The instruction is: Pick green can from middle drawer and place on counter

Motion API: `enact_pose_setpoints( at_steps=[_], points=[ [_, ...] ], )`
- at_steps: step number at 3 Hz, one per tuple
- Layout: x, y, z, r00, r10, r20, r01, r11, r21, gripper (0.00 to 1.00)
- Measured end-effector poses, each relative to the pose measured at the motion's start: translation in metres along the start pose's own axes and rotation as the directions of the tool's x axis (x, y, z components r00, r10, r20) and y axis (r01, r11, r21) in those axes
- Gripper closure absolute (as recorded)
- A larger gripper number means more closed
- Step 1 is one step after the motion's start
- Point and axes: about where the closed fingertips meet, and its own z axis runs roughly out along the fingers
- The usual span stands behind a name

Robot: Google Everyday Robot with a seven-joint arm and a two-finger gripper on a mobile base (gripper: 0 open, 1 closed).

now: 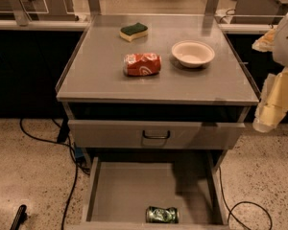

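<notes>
The middle drawer (129,190) stands pulled out at the bottom of the grey cabinet, a wide shallow tray with low side walls and a flat grey floor, partly in the shadow of the cabinet above. In it lies one thing, the green can (162,215). The can is dented and on its side, with its long axis running left to right. It sits close against the drawer's front wall, a little right of the middle.

Just above the open tray is a grey drawer front (110,134) with a dark loop handle (156,135) at its centre.

The tabletop (101,80) carries three things, well apart from one another. A white bowl (204,56) stands upright toward the right, its pale inside in plain sight. A crushed red can (142,64) lies on its side near the middle, to the left of the bowl. A yellow sponge (134,31) with a green top rests farther back.

The gripper (268,110) hangs at the right edge of the view, pale yellow under a white arm segment. It is beside the tabletop's right edge, well above the height of the tabletop, well apart from the green can. It is wide open, and it holds nothing that can be seen.

Black cables (43,139) trail across the speckled floor (29,176) on both sides of the cabinet.
</notes>
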Motion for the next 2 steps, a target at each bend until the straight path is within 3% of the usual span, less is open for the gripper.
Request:
enact_pose_setpoints(
  at_steps=[1, 2],
  points=[
    [0.000, 0.000, 0.003, 1.000, 0.008, 0.011, -0.008, 0.9999, 0.012, 0.00],
    [0.010, 0.016, 0.034, 0.994, 0.086, 0.069, -0.086, 0.9963, -0.003, 0.00]
  ],
)
